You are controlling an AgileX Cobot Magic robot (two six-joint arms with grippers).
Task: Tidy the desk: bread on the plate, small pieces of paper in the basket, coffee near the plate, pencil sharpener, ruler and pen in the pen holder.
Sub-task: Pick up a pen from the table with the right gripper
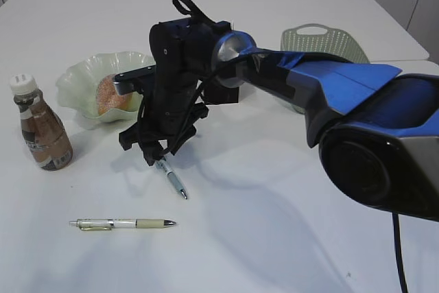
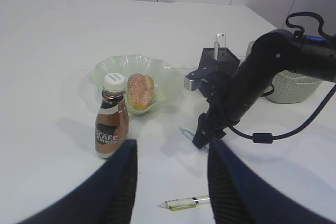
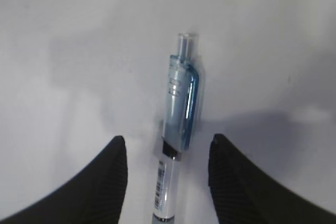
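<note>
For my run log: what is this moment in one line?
right tool: open, straddling blue pen | left tool: open, empty | bread: in plate

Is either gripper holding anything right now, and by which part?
Nothing is held. The right gripper straddles the blue pen near its clip end, its fingers apart from it. The left gripper is open and empty.

Coffee bottle label reads "CAFE"; the rest of the label is too small to read.
</note>
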